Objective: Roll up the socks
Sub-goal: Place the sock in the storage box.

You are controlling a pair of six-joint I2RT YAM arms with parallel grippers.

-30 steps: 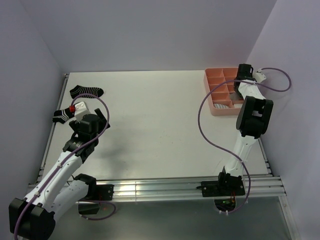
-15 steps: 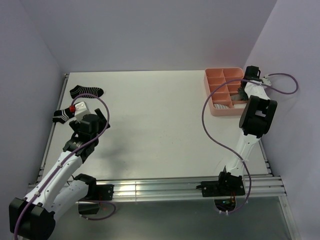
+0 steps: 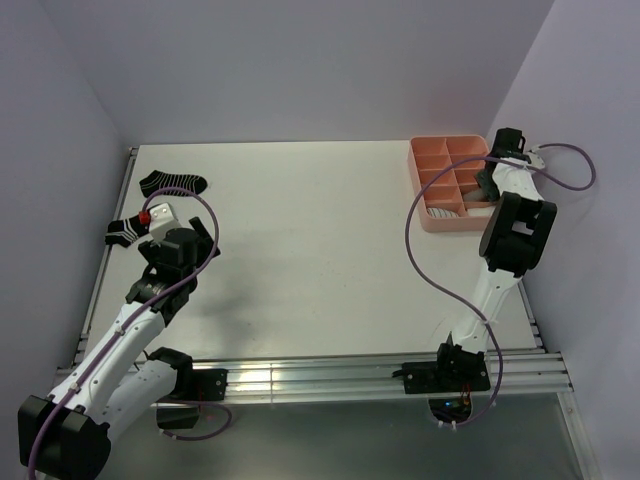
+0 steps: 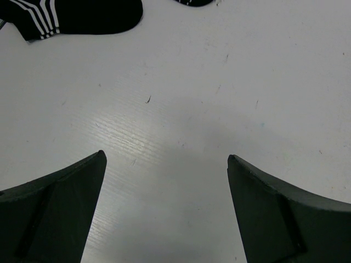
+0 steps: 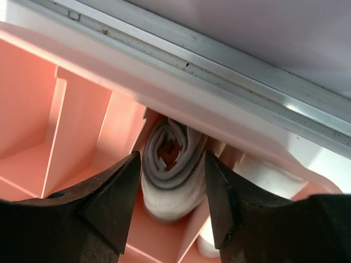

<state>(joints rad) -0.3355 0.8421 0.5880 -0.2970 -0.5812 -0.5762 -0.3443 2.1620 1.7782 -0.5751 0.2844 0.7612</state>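
My right gripper (image 3: 487,182) reaches into a right-hand compartment of the pink tray (image 3: 414,168). In the right wrist view its jaws (image 5: 172,157) stand open on both sides of a rolled taupe-grey sock (image 5: 170,186) with red showing in its core. A rolled white sock (image 5: 260,178) sits in the neighbouring compartment. A striped roll (image 3: 447,211) lies in a front compartment. My left gripper (image 3: 160,228) is open and empty over bare table (image 4: 164,159). Two black white-striped socks lie flat at the far left (image 3: 172,182) (image 3: 125,232); one shows in the left wrist view (image 4: 71,16).
The pink tray's dividers (image 5: 77,126) stand close around the right jaws. A metal rail (image 5: 219,66) and the right wall run just to the right of the tray. The left wall is next to the black socks.
My right gripper has opened wider in the tray's right-hand compartment. The left arm and the black socks have not moved.
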